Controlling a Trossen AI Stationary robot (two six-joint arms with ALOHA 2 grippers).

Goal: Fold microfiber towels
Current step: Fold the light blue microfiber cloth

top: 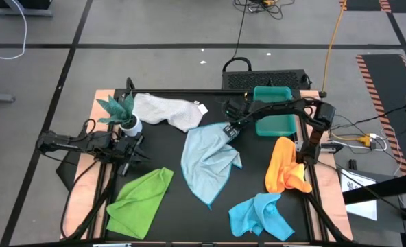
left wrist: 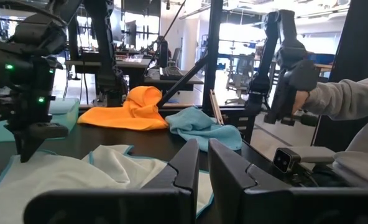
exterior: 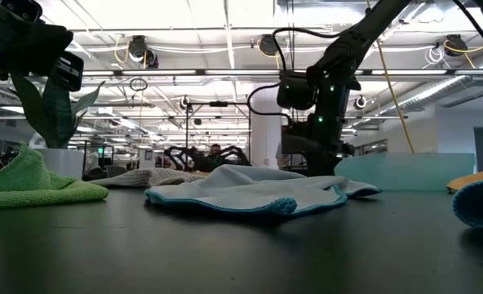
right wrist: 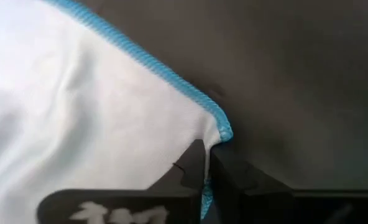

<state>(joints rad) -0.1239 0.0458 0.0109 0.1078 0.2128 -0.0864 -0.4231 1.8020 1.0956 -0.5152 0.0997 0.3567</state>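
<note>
Five microfiber towels spread over a dark table [top: 169, 158], all unfolded. Pale blue towel [top: 210, 161] at centre, rumpled, one flap doubled over, turquoise stitched hem visible; far corner pinched by right gripper [top: 232, 129], fingers pressed together on the hem right at the corner tip, as seen close in the right wrist view [right wrist: 218, 134]. White-grey towel [top: 165, 110] at the far edge, bunched, small tag showing. Lime green towel [top: 142, 199] at near left, loosely creased. Orange towel [top: 285, 165] at right, heaped in a tall fold. Bright turquoise-blue towel [top: 261, 216] at near right, crumpled. Left gripper [top: 136, 146] parked at left, just beside a small plant in a white pot [top: 124, 113], fingers nearly together, nothing between them. Teal tray [top: 275, 110] at far right, beyond the pale blue towel. Handling, judged: light, limp, no stiffness; sags and drapes once lifted, clings slightly to the table and to itself rather than sliding. Not fragile. Best taken at corners or along the stitched hem, where the edge is thicker and gives the fingers something to bite; a mid-cloth pinch likely to gather a lump and spoil the fold. Second corner on the same edge probably needed for a square fold. Risk: thin corner slipping free under drag.
</note>
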